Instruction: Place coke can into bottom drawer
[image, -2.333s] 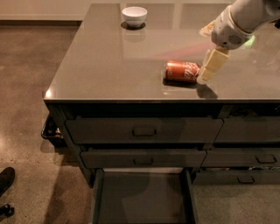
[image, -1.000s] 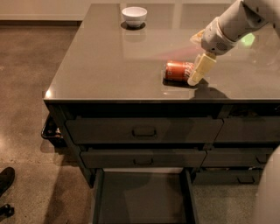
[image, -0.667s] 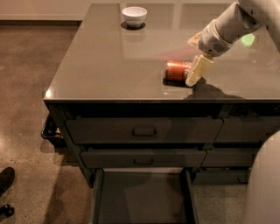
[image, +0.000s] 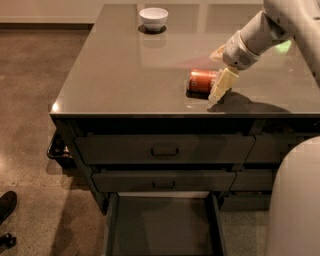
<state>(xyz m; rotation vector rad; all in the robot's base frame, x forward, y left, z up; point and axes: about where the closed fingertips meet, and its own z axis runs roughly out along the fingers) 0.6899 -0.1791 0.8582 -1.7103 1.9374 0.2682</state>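
Camera view: gripper (image: 219, 75) is spread wide, straddling the right end of the coke can (image: 201, 81), which lies on its side on the countertop (image: 125, 75). Step in hand: grasp. The next move probably calls for closing, lifting, then lowering to the open bottom drawer (image: 162, 230), below-left of the gripper.

We view a dark grey cabinet whose glossy flat top (image: 125, 75) carries two things: a white bowl (image: 153, 18) standing upright near the far edge, left of centre, and a can (image: 201, 80) lying on its side toward the front right, well apart from the bowl. We note the gripper (image: 222, 82) low at the can's right end, just above the top, its shadow falling on the surface to the right.
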